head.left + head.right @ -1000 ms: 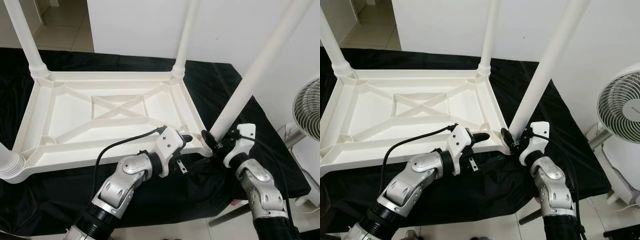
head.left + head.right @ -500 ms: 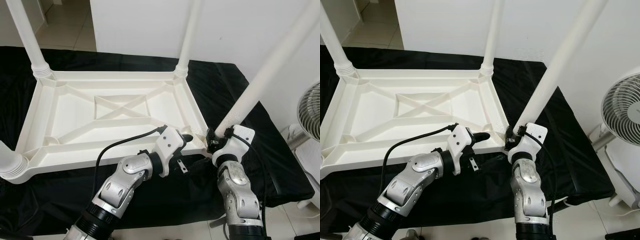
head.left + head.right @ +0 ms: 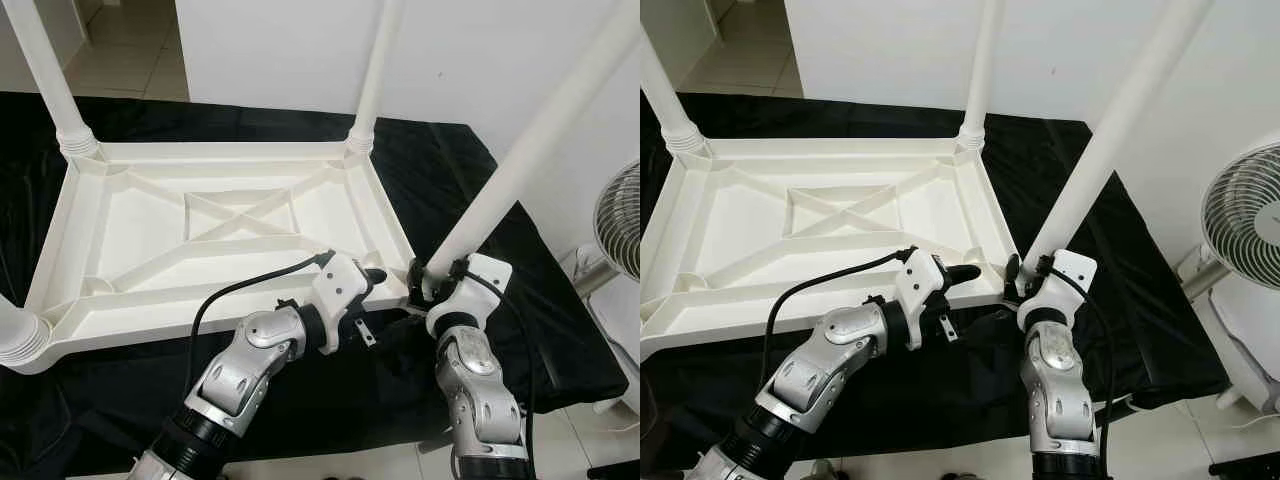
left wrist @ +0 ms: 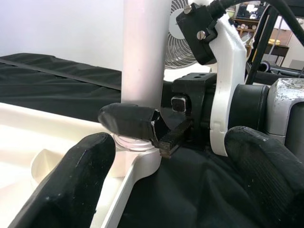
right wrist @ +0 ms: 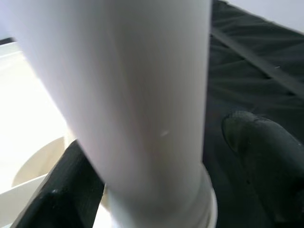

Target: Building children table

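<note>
The white plastic table top point(image 3: 210, 240) lies upside down on a black cloth point(image 3: 470, 180), underside ribs facing up, so that the legs can be driven into the corner sockets from above. Two far legs stand upright in their sockets; a third is seated at the near left corner point(image 3: 20, 335).

The fourth leg point(image 3: 520, 170) stands with its foot at the near right corner socket and leans away to the robot's right, so it is judged not yet fully seated. The right gripper point(image 3: 432, 283) is open around the base of this leg, one black finger point(image 5: 266, 156) on each side of the tube, held low where the leg can be steered into the socket. The left gripper point(image 3: 372, 277) hovers just beside the same corner with its fingers spread and holding nothing, judged to be steadying or guarding the table edge. A fan point(image 3: 1245, 215) stands at the right, well apart from the work.

Compared with one second ago, the right forearm has swung from an outward angle to nearly straight below the corner, and the wrist has turned about the leg base. The left arm has hardly changed. The leg keeps a similar lean
</note>
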### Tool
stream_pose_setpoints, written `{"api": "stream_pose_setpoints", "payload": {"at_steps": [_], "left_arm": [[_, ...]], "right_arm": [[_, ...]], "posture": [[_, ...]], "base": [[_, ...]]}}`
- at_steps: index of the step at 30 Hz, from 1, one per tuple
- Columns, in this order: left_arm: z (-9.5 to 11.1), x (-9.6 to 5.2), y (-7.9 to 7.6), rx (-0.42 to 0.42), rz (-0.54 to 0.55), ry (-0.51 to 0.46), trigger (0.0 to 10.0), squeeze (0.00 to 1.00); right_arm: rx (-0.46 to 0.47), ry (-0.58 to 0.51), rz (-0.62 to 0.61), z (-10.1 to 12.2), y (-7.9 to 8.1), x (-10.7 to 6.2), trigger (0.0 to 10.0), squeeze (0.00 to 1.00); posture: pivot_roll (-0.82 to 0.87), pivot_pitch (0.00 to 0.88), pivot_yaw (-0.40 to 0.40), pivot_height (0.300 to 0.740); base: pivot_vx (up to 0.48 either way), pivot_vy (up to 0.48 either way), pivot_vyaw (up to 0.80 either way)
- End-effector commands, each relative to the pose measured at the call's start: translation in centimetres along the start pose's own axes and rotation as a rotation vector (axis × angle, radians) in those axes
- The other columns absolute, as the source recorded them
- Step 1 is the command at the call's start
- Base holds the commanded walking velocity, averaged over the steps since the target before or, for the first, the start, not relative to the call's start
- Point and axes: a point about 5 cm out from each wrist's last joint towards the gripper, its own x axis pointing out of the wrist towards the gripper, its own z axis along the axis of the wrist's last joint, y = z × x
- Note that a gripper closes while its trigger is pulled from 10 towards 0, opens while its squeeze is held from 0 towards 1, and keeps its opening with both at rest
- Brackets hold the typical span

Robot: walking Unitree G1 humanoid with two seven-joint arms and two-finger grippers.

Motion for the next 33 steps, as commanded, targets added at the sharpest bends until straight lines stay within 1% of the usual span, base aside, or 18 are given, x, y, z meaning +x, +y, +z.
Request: {"api": "stream_pose_setpoints", "payload": {"at_steps": [1,2,4,5,6,7,8,10,12,13,14,15,16,17,18,21,29,33], "left_arm": [[-0.2,0.3,-0.4,-0.002,-0.024,0.006,10.0,0.0],[-0.2,0.3,-0.4,-0.001,-0.024,0.006,10.0,0.0],[-0.1,0.3,-0.4,0.0,-0.024,0.005,10.0,0.0],[-0.1,0.3,-0.4,0.0,-0.024,0.005,10.0,0.0],[-0.1,0.3,-0.3,0.001,-0.025,0.004,10.0,0.0],[-0.1,0.3,-0.3,0.001,-0.025,0.004,10.0,0.0],[-0.1,0.3,-0.3,0.003,-0.025,0.004,10.0,0.0],[-0.1,0.3,-0.3,0.003,-0.025,0.004,10.0,0.0],[-0.1,0.3,-0.3,0.006,-0.025,0.004,10.0,0.0],[-0.1,0.3,-0.3,0.006,-0.025,0.004,10.0,0.0],[-0.1,0.3,-0.2,0.008,-0.024,0.004,10.0,0.0],[-0.1,0.3,-0.2,0.008,-0.024,0.004,10.0,0.0],[0.0,0.2,-0.1,0.01,-0.023,0.005,10.0,0.0],[0.0,0.2,-0.1,0.01,-0.023,0.005,10.0,0.0],[0.0,0.2,-0.1,0.011,-0.023,0.005,10.0,0.0],[0.1,0.3,0.0,0.015,-0.023,0.004,10.0,0.0],[0.3,0.2,0.2,0.017,-0.021,0.003,10.0,0.0],[0.2,0.1,0.2,0.017,-0.018,0.007,10.0,0.0]], "right_arm": [[0.013,0.014,0.037,-0.3,-0.5,0.1,10.0,1.0],[0.009,0.012,0.103,-0.2,-0.7,0.2,10.0,0.0],[-0.004,0.006,0.189,0.1,-1.2,0.4,10.0,0.0],[-0.004,0.006,0.189,0.1,-1.2,0.4,10.0,0.0],[-0.007,-0.001,0.281,0.4,-1.8,0.6,10.0,0.0],[-0.007,-0.001,0.281,0.4,-1.8,0.6,10.0,0.0],[-0.035,-0.003,0.315,0.5,-2.2,0.9,10.0,0.0],[-0.035,-0.003,0.315,0.5,-2.2,0.9,10.0,0.0],[-0.09,0.005,0.395,0.7,-3.5,1.5,10.0,0.0],[-0.09,0.005,0.395,0.7,-3.5,1.5,10.0,0.0],[-0.119,0.01,0.441,0.7,-4.0,1.9,10.0,0.0],[-0.119,0.01,0.441,0.7,-4.0,1.9,10.0,0.0],[-0.144,0.014,0.484,0.6,-4.2,2.2,10.0,0.0],[-0.144,0.014,0.484,0.6,-4.2,2.2,10.0,0.0],[-0.158,0.017,0.514,0.5,-4.3,2.4,10.0,0.0],[-0.154,0.036,0.598,-0.1,-4.2,3.3,10.0,0.0],[-0.154,0.035,0.66,-0.4,-3.8,4.4,10.0,0.0],[-0.173,0.025,0.703,-0.4,-3.3,4.9,9.9,0.0]], "posture": [[0.02,0.085,-0.1,0.74],[0.02,0.085,-0.1,0.74],[0.02,0.082,-0.1,0.74],[0.02,0.082,-0.1,0.74],[0.02,0.078,-0.101,0.74],[0.02,0.078,-0.101,0.74],[0.02,0.073,-0.101,0.74],[0.02,0.073,-0.101,0.74],[0.03,0.068,-0.1,0.74],[0.03,0.068,-0.1,0.74],[0.03,0.066,-0.097,0.74],[0.03,0.066,-0.097,0.74],[0.03,0.064,-0.093,0.74],[0.03,0.064,-0.093,0.74],[0.03,0.064,-0.093,0.74],[0.04,0.068,-0.079,0.74],[0.05,0.074,-0.074,0.74],[0.05,0.075,-0.071,0.74]], "base": [[0.0,0.0,0.0],[0.0,0.0,0.0],[0.0,0.0,0.0],[0.0,0.0,0.0],[0.0,0.0,0.0],[0.0,0.0,0.0],[0.0,0.0,0.0],[0.0,0.0,0.0],[0.0,0.0,0.0],[0.0,0.0,0.0],[0.0,0.0,0.0],[0.0,0.0,0.0],[0.0,0.0,0.0],[0.0,0.0,0.0],[0.0,0.0,0.0],[0.0,0.0,0.0],[0.0,0.0,0.0],[0.0,0.0,0.0]]}}
